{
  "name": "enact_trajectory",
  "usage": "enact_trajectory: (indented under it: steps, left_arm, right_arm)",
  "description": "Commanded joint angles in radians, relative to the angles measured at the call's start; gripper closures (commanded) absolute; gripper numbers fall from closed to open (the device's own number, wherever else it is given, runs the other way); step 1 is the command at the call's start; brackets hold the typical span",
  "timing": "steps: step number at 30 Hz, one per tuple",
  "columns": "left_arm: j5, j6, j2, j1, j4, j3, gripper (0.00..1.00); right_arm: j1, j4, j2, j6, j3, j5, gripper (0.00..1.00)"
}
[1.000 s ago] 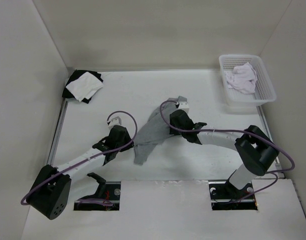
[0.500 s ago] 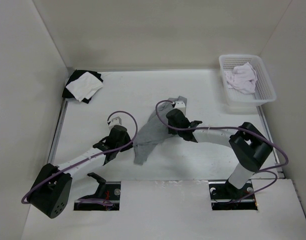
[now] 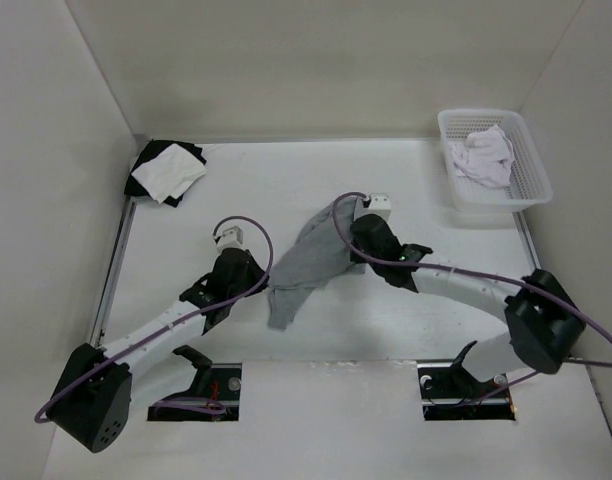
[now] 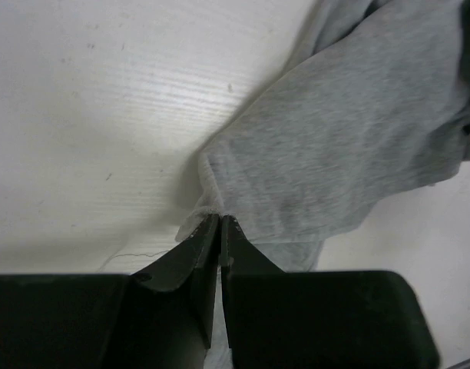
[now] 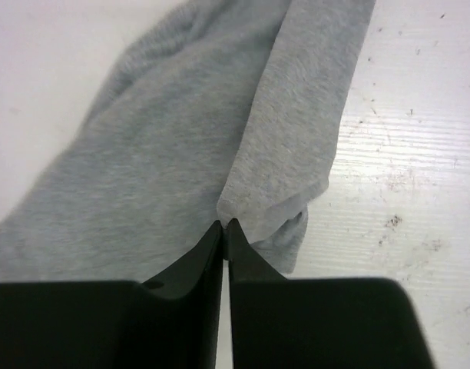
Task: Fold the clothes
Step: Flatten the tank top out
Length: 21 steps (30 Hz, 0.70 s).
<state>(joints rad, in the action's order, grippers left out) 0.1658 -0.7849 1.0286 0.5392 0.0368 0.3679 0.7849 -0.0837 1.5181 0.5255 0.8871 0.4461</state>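
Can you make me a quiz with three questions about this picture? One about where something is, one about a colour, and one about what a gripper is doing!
1. Where is the basket?
A. in the far right corner
B. in the far left corner
C. between the two arms

2. What colour is the top?
A. red
B. grey
C. green

3. What is the left gripper doing?
A. standing wide open
B. pinching the top's edge
C. holding the basket

Answers:
1 A: the top view shows it at the back right.
2 B: both wrist views show plain grey knit.
3 B: in the left wrist view, its jaws are closed on the fabric's edge.
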Motion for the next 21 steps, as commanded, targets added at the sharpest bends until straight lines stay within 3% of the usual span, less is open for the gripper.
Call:
enact_trajectory:
  steps: [1, 7, 9, 13, 18, 20, 21]
  left_arm:
    - [-0.017, 0.009, -0.07, 0.001, -0.087, 0.078, 0.98]
    - [-0.009, 0.021, -0.145, -0.038, -0.115, 0.258, 1.0]
    - [0.003, 0.024, -0.176, -0.054, -0.115, 0.356, 1.0]
    - [0.057, 0.041, -0.225, -0.086, -0.121, 0.524, 1.0]
    - [0.04, 0.039, -0.24, -0.187, -0.11, 0.791, 1.0]
    - [0.037, 0.05, -0.237, -0.175, -0.098, 0.868, 1.0]
    - [0.037, 0.055, -0.234, -0.173, -0.094, 0.879, 1.0]
  right_arm:
    - [-0.008, 0.013, -0.153, 0.019, -0.042, 0.022, 0.96]
    - [0.006, 0.001, -0.459, -0.027, -0.022, 0.011, 0.99]
    - [0.033, -0.039, -0.602, -0.048, 0.048, 0.011, 0.99]
    - [0.104, -0.094, -0.739, -0.084, 0.179, 0.009, 0.99]
    - [0.295, -0.114, -0.822, -0.143, 0.34, 0.052, 0.99]
    - [0.436, -0.071, -0.84, -0.208, 0.407, 0.12, 0.99]
    - [0.448, -0.065, -0.84, -0.216, 0.409, 0.129, 0.99]
